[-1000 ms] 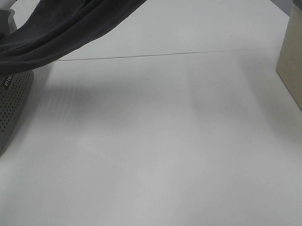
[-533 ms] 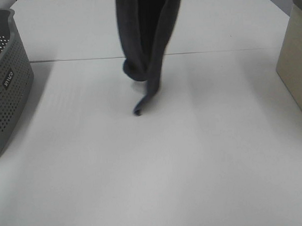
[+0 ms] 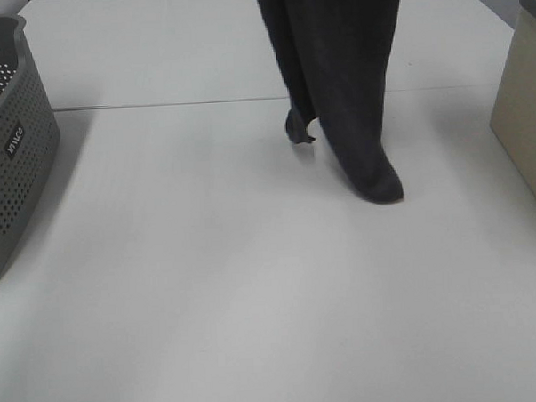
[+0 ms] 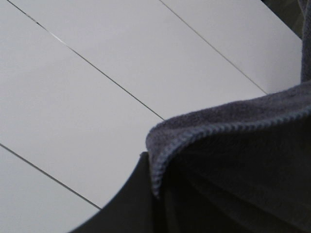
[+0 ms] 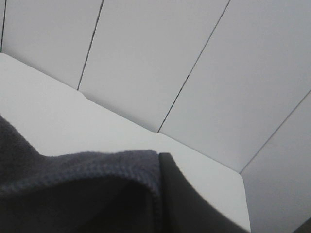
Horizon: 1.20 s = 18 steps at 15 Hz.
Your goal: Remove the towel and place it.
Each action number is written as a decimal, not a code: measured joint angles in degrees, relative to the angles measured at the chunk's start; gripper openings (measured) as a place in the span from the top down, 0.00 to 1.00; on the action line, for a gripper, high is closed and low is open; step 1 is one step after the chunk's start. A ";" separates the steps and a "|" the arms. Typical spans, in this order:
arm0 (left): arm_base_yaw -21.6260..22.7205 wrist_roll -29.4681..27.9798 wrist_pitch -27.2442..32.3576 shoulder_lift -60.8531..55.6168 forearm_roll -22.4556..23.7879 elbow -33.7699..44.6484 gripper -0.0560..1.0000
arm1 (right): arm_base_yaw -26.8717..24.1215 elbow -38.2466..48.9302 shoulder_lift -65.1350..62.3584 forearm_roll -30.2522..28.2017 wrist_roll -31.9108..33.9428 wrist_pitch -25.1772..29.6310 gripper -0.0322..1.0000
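I saw the left gripper (image 4: 133, 201) and right gripper (image 5: 187, 204) each pinching the towel (image 3: 348, 91), which hung over the table (image 3: 210, 301) at one o'clock, well apart from the basket (image 3: 17, 167) at nine.

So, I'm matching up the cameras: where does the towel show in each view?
Exterior high: towel hangs from the top edge, right of centre, low end near the table.
Left wrist: towel fills the picture's lower right, hem along its edge.
Right wrist: towel fills the picture's lower left, hem on top.
Shared landmark: the towel's stitched hem in both wrist views; the white table in high and right wrist views.
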 joint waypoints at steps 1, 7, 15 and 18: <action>0.63 0.00 -3.72 1.09 0.00 0.00 0.95 | 0.00 0.00 0.92 -0.11 0.00 -2.86 0.96; 6.76 -0.92 -19.19 5.04 0.00 0.00 0.95 | -0.34 0.00 6.70 -1.38 0.06 -23.03 0.96; 9.51 -7.73 -36.90 12.26 -0.46 0.00 0.95 | -5.10 0.00 11.92 -1.38 0.06 -40.91 0.96; 10.08 -8.14 -39.71 14.27 -0.46 0.00 0.95 | -6.30 0.00 13.98 -1.38 0.06 -42.74 0.96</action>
